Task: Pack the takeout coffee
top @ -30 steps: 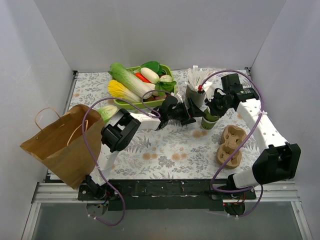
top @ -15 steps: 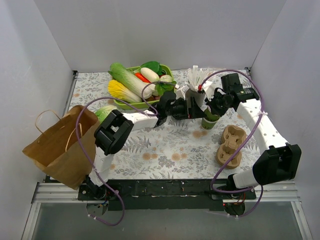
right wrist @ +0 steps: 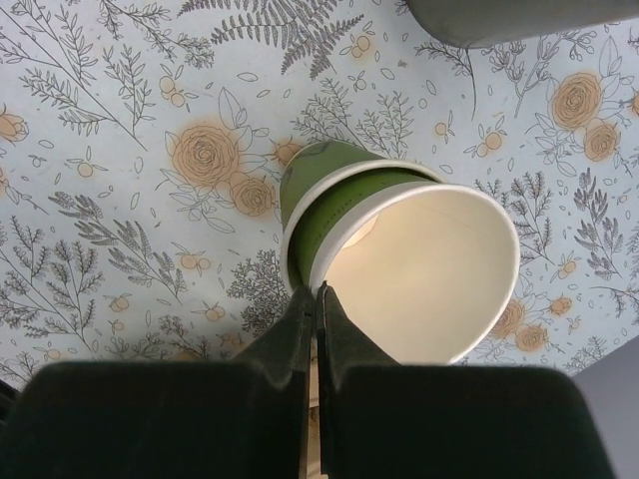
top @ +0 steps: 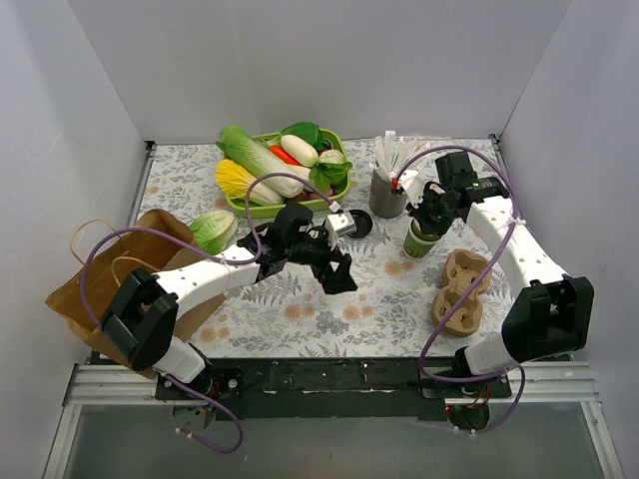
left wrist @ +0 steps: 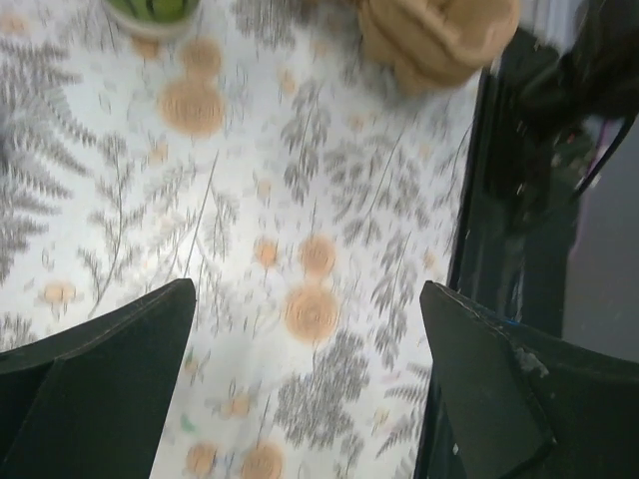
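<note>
My left fingers (left wrist: 110,359) have swung back from the straw holder (top: 385,197) to mid-desk (top: 300,309), spread wide. My right fingers (right wrist: 250,379) pinch the lidless green cup (right wrist: 419,264) by its rim.

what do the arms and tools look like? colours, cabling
The left arm and right arm have white links with chunky black joints. A purple cable loops along each. The left tool and right tool have flat, black, tapering fingers. No markings are legible.
</note>
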`<action>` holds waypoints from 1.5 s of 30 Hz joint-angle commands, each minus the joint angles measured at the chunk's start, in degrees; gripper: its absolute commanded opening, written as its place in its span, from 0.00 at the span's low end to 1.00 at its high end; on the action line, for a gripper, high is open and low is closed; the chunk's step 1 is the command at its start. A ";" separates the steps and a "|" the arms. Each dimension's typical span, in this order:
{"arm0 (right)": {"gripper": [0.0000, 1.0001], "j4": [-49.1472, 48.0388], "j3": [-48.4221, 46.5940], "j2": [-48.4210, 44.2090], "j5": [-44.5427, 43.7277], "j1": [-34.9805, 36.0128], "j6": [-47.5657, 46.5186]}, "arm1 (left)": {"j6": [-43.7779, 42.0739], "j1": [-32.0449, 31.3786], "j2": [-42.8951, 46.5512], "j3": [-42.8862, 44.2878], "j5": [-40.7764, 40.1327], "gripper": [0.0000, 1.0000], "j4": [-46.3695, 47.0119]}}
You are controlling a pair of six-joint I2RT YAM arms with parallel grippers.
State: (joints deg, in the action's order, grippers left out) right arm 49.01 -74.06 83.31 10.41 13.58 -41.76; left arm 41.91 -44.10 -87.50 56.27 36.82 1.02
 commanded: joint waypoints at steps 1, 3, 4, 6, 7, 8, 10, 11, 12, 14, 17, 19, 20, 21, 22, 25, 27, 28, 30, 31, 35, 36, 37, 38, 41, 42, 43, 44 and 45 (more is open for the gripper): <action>0.01 -1.90 -0.82 0.54 0.04 0.13 -0.78 | -22.99 0.15 6.98 -2.83 -3.94 0.97 -20.85; 0.01 -2.43 -0.91 0.54 0.04 0.21 -0.87 | -30.09 0.33 10.94 -3.27 -6.22 0.97 -29.73; 0.01 -2.61 -0.82 0.63 -0.13 0.21 -0.87 | -32.13 0.41 12.34 -3.71 -8.41 0.97 -32.54; 0.01 -3.13 -0.38 0.71 -0.66 0.21 -0.87 | -34.95 0.76 15.78 -4.24 -12.19 0.97 -39.40; 0.01 -3.05 -0.21 0.80 -0.92 0.21 -0.87 | -35.49 0.94 16.39 -4.24 -16.65 0.97 -41.51; 0.01 -3.22 0.40 0.80 -1.62 0.21 -0.78 | -35.67 1.29 16.84 -4.15 -18.78 0.96 -45.28; 0.01 -3.75 1.11 0.63 -2.41 0.21 -1.13 | -35.15 3.39 16.75 -3.98 -25.35 0.94 -48.11; 0.01 -3.92 1.37 0.54 -3.20 0.21 -1.39 | -34.88 4.36 16.67 -3.80 -26.70 0.91 -49.95; 0.01 -4.10 1.90 0.19 -3.64 0.21 -1.66 | -35.05 7.42 16.66 -3.71 -27.15 0.87 -51.19; 0.01 -4.19 2.52 -0.34 -4.43 0.13 -1.92 | -36.37 11.64 17.45 -4.41 -27.76 0.86 -52.86; 0.01 -4.63 4.53 -1.22 -5.92 0.21 -2.54 | -37.95 13.24 20.09 -6.78 -28.20 0.88 -50.52; 0.01 -5.85 6.20 -1.92 -7.24 0.21 -2.71 | -37.17 13.33 19.48 -8.10 -26.63 0.91 -48.05; 0.01 -6.29 6.47 -2.01 -9.08 0.21 -2.80 | -35.60 13.33 18.69 -8.02 -25.23 0.91 -45.17; 0.01 -7.00 6.56 -2.01 -10.05 0.13 -2.98 | -34.45 13.33 17.55 -6.89 -24.78 0.92 -43.57; 0.01 -7.79 7.17 -2.01 -13.98 0.21 -2.98 | -33.66 13.25 14.32 -5.83 -24.78 0.92 -42.25; 0.01 -8.94 6.48 -1.75 -15.95 -0.40 -3.59 | -29.70 12.98 7.12 0.23 -26.27 0.92 -39.78; 0.01 -8.67 5.69 -1.83 -15.08 -0.75 -3.42 | -28.91 12.72 5.16 2.78 -25.57 0.91 -38.90; 0.01 -8.41 5.25 -1.83 -14.73 -0.67 -3.33 | -28.90 12.46 4.80 4.18 -24.70 0.91 -38.46; 0.01 -7.71 3.75 -2.01 -13.23 -0.66 -3.07 | -28.90 11.49 4.27 4.90 -24.08 0.91 -37.14; 0.01 -7.10 3.14 -1.92 -12.88 -0.66 -2.89 | -28.73 11.05 3.92 5.16 -23.29 0.91 -36.79; 0.01 -4.20 1.20 -3.06 -12.44 -0.67 -2.71 | -26.89 9.21 3.22 5.08 -22.14 0.91 -35.91; 0.01 -3.93 0.68 -3.24 -12.70 -0.75 -2.80 | -26.36 8.94 3.22 5.08 -22.05 0.91 -35.82; 0.01 -3.58 0.33 -3.50 -12.79 -0.67 -2.89 | -25.14 8.59 3.30 4.99 -22.31 0.91 -35.65; 0.01 -2.62 -0.03 -3.76 -13.22 -0.75 -3.33 | -24.43 7.89 3.48 4.99 -24.32 0.91 -34.86; 0.01 -1.82 -1.08 -4.38 -14.28 -0.75 -3.68 | -22.23 7.45 3.04 5.95 -27.58 0.90 -34.24; 0.01 -1.82 -0.74 -4.47 -14.54 -0.75 -3.86 | -22.14 7.27 2.87 5.96 -27.68 0.90 -34.33; 0.01 -1.82 1.18 -4.38 -15.33 -0.75 -4.29 | -22.31 6.92 2.43 5.96 -27.50 0.90 -34.59; 0.01 -1.82 1.98 -3.60 -15.95 -0.67 -4.21 | -24.40 5.96 2.25 5.69 -25.15 0.89 -35.29; 0.01 -1.21 2.08 -2.98 -16.04 -1.01 -2.99 | -25.99 5.52 2.16 5.52 -23.74 0.89 -36.42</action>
State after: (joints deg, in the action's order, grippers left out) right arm 45.89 -72.31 80.55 -3.53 13.08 -45.08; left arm 17.76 -37.01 -85.10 60.07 11.31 -34.65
